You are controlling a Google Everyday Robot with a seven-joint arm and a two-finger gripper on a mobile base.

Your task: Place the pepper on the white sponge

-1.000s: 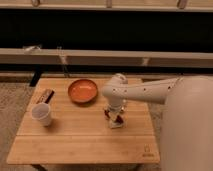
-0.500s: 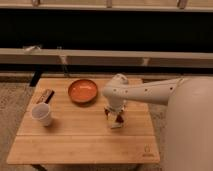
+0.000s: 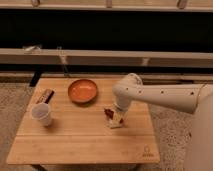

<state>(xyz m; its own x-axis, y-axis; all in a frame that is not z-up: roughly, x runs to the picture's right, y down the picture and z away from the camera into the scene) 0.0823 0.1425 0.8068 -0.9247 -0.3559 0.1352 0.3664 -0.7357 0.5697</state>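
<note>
The small dark red pepper (image 3: 108,113) is in the middle right of the wooden table (image 3: 75,140), right at the tip of my gripper (image 3: 115,114). The off-white sponge (image 3: 115,123) lies flat directly below the gripper and pepper. The pepper sits at the sponge's upper left edge, and I cannot tell whether it rests on it or is held just above. My white arm (image 3: 160,95) reaches in from the right and hides part of the sponge.
An orange bowl (image 3: 82,91) stands behind and to the left of the gripper. A dark brown bar (image 3: 45,96) and a white cup (image 3: 42,114) are at the table's left side. A rail and dark wall run behind the table.
The gripper has shifted slightly up and right over the sponge. The pepper now shows more clearly at its left side. The bowl, cup and bar have not moved.
</note>
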